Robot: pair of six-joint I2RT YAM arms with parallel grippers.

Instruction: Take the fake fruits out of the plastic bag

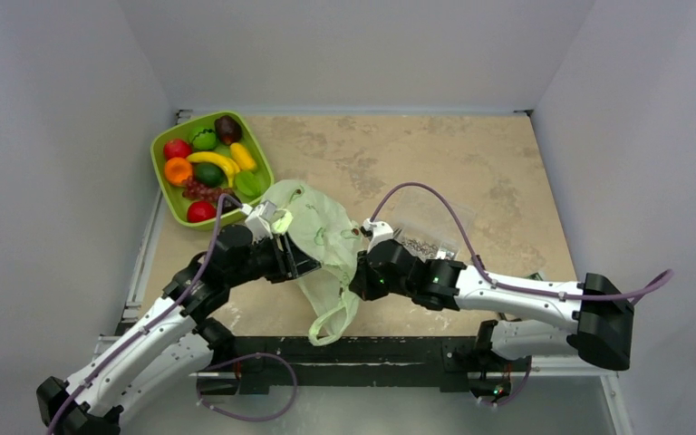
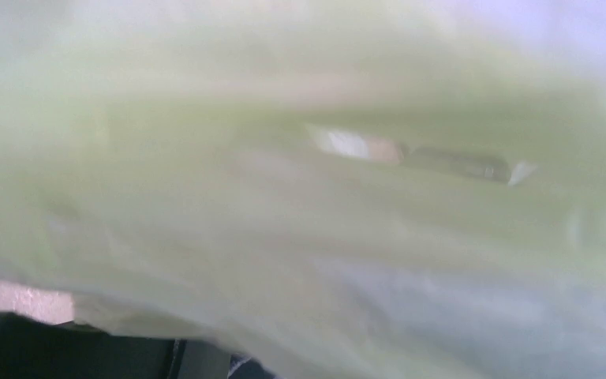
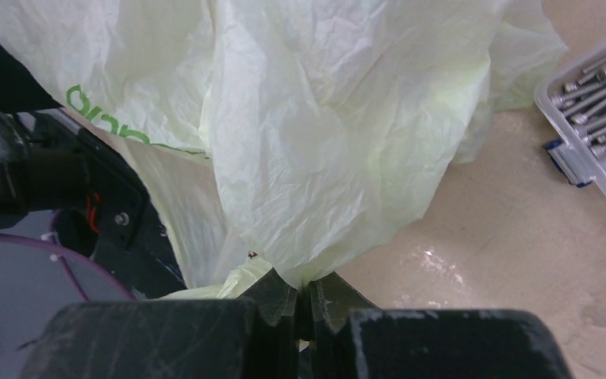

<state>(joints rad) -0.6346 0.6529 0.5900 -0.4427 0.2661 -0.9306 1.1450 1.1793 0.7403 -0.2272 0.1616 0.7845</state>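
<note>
The pale green plastic bag (image 1: 326,231) lies crumpled at the table's middle, between my two arms. My right gripper (image 3: 305,288) is shut on a pinch of its film near its right side, where the top view has that gripper (image 1: 360,275). My left gripper (image 1: 301,263) reaches into the bag's left side. Blurred green film (image 2: 284,237) fills the left wrist view and hides its fingers. The wrinkled bag (image 3: 323,118) rises in front of the right wrist camera. No fake fruits show in the bag; the film hides whatever is inside.
A green tray (image 1: 170,201) at the back left holds several toy fruits, among them a banana (image 1: 214,160) and an orange round one (image 1: 178,169). A clear box of screws (image 1: 421,237) sits just right of the bag, also at the right wrist view's edge as the box (image 3: 600,110).
</note>
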